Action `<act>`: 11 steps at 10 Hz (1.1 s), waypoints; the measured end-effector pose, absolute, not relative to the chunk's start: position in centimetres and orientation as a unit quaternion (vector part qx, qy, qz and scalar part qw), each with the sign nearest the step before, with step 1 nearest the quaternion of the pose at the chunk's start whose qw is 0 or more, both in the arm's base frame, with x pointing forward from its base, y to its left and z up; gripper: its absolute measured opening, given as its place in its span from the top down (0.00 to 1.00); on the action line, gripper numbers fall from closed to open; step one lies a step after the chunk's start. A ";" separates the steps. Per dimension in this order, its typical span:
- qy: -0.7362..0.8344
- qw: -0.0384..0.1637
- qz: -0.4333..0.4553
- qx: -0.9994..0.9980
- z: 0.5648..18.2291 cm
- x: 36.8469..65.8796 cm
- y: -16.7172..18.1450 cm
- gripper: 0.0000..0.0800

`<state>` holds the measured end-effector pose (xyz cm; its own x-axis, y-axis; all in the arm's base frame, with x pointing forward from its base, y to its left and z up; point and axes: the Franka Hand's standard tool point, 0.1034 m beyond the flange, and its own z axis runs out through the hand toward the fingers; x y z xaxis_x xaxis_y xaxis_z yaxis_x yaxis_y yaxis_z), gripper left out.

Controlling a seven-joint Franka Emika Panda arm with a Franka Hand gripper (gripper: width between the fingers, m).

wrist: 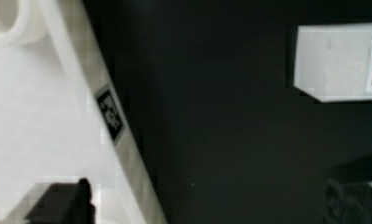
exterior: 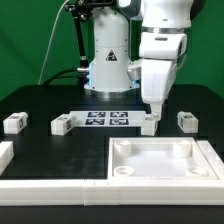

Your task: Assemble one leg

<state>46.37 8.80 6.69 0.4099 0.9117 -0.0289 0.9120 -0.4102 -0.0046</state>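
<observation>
Several small white legs with tags lie on the black table: two at the exterior view's left, one at the right, and one just behind the tray's far edge. My gripper hangs low beside that last leg. In the wrist view my gripper is open, with nothing between its dark fingers. One leg shows there, apart from the fingers. One finger hangs over the tray's rim.
The large white square tray with round corner sockets fills the front right. The marker board lies at the robot's base. A white L-shaped rail runs along the front left.
</observation>
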 end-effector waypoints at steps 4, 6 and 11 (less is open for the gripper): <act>0.297 0.006 -0.016 0.955 6.2 43.8 11.2 0.19; 0.210 0.005 -0.018 0.977 6.1 43.0 12.9 0.19; 0.089 -0.006 -0.020 0.996 5.9 42.1 15.6 0.19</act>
<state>42.15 15.65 5.88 0.9835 0.1767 -0.0392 0.1762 -0.9842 -0.0159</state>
